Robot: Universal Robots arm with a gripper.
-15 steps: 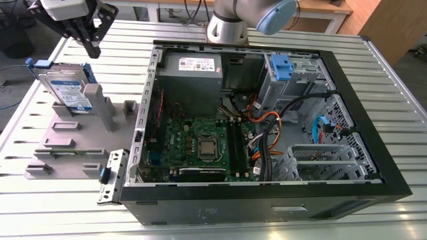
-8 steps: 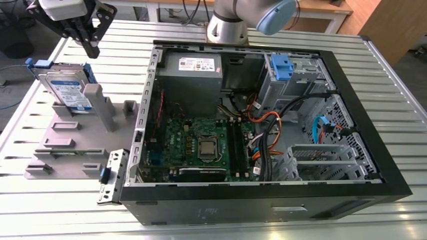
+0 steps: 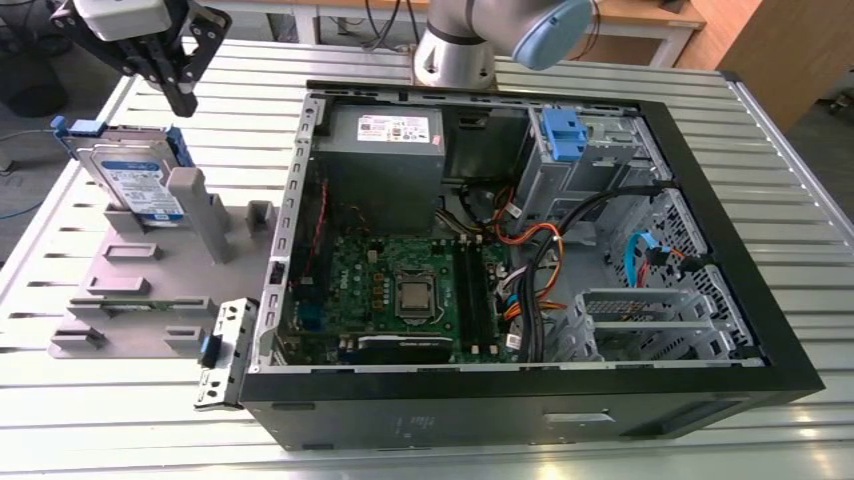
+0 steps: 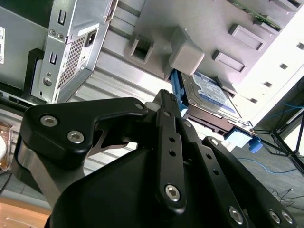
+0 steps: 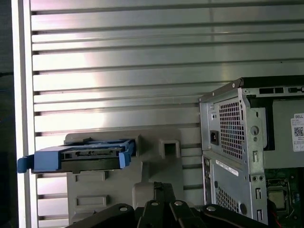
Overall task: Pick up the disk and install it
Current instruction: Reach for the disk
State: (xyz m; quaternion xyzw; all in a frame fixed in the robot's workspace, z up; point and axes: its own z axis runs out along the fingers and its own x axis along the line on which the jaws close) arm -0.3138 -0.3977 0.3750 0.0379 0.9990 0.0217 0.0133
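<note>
1. I take the open black metal computer case point(image 3: 747, 330) as my landmark. It lies on its side on the slatted aluminium table point(image 3: 801, 200).
2. Inside the case, at the far corner on the exterior view's left, sits a grey power-supply box point(image 3: 387, 150) with a white sticker.
3. Nearer the camera, the case holds a green motherboard point(image 3: 400, 290).
4. A bundle of black and orange cables point(image 3: 547, 250) runs across the case beside that board.
5. At the case's far corner on the exterior view's right stands a metal drive cage point(image 3: 607, 160) with a blue plastic latch point(image 3: 563, 135) on it.
6. Just outside the case, on the exterior view's left, lies a grey slotted plastic holder point(image 3: 147, 300).
7. The flat rectangular silver-metal disk point(image 3: 134, 185), with a white-and-blue label and blue plastic side rails, stands on edge in a slot of that holder. It is outside the case.
8. Both wrist views show the disk point(image 4: 211, 92) point(image 5: 88, 156) seated in the holder point(image 4: 213, 28) point(image 5: 156, 147).
9. The black two-fingered gripper point(image 3: 182, 100) hangs above the disk, outside the case and clear of the drive.
10. Both wrist views show the gripper point(image 4: 164, 95) point(image 5: 159, 186) with its fingers pressed together and nothing between them.
</note>
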